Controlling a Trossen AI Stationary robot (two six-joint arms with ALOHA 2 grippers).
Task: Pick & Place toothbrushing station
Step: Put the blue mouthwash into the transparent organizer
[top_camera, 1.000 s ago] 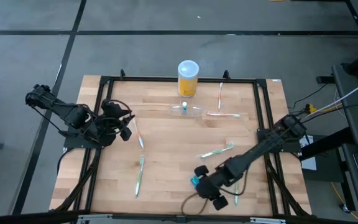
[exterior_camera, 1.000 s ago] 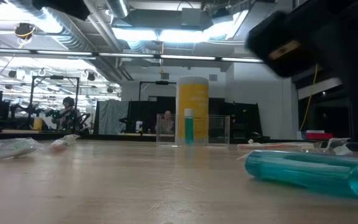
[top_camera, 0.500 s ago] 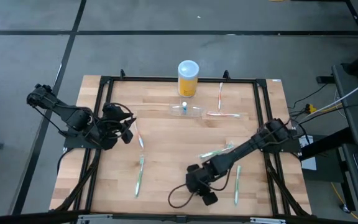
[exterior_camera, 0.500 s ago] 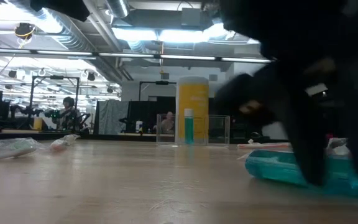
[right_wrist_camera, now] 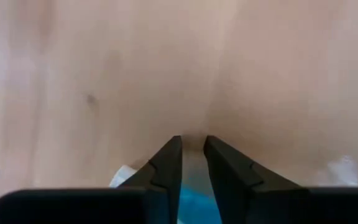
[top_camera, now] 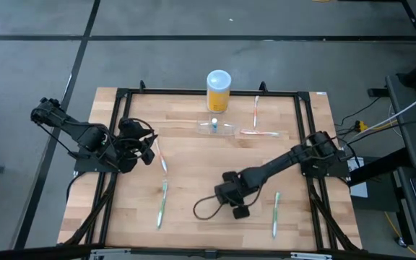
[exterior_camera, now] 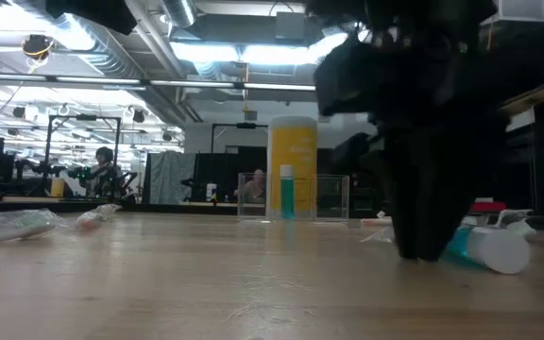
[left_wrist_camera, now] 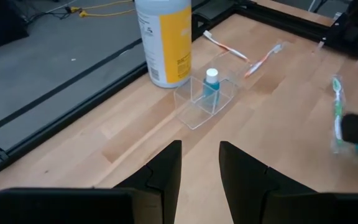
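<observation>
- The left gripper (top_camera: 149, 148) waits near the left edge of the light wooden table (top_camera: 193, 180), at about 9 o'clock. Its two dark fingers (left_wrist_camera: 166, 171) stand a little apart with nothing between them.
- Just right of it lies a toothbrush in a clear wrapper (top_camera: 160, 157), and a green toothbrush in a clear wrapper (top_camera: 162, 204) lies at about 7 o'clock.
- The toothbrushing station, a small clear see-through plastic holder (top_camera: 217, 127), sits on the wood at about 12 o'clock. A little blue tube with a white cap (left_wrist_camera: 211, 84) stands inside it.
- Just behind the holder, by the far edge, stands a tall yellow round container with a white lid (top_camera: 218, 89).
- The right gripper (top_camera: 231, 195) is low over the table at about 6 o'clock, well apart from the holder. Its fingers (right_wrist_camera: 169, 163) are closing around a blue tube with a white end (exterior_camera: 484, 246) that lies on the wood.
- Two orange and white toothbrushes (top_camera: 256, 110) lie right of the holder, at about 1 o'clock.
- One more green toothbrush (top_camera: 274, 214) lies at about 5 o'clock, right of the right gripper.
</observation>
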